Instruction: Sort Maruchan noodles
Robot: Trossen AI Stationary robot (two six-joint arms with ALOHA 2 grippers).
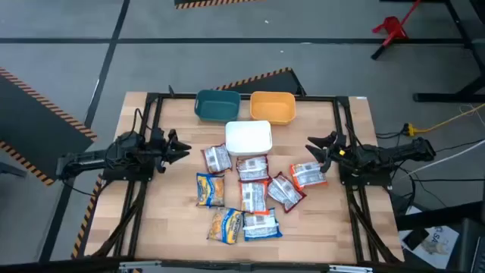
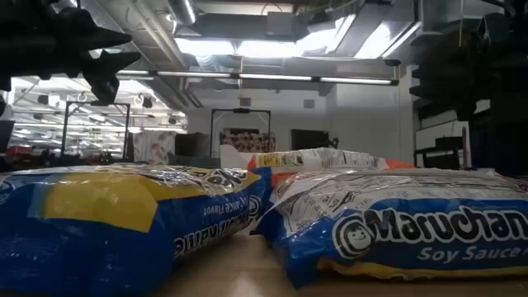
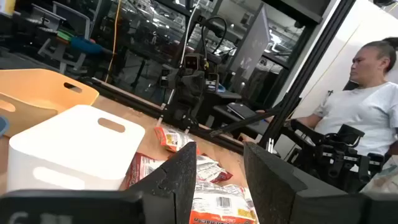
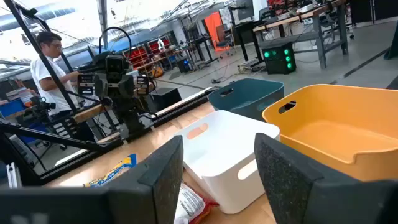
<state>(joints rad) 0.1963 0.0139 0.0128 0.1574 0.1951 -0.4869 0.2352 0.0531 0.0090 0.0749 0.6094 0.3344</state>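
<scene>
Here the left gripper is hovering at the table's left side with its fingers partly open and holding nothing, while the right gripper is waiting opposite with its fingers apart, also empty. The Maruchan noodles are lying between them on the wooden table, just in front of the white bin, with the teal bin and orange bin behind. A person is sitting beyond the table. Some packets are overlapping, so their count is unclear.

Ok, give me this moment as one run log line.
stage: nothing sorted | noodle packets: loose on table | bins: teal, orange, white | left gripper: idle | right gripper: idle
</scene>
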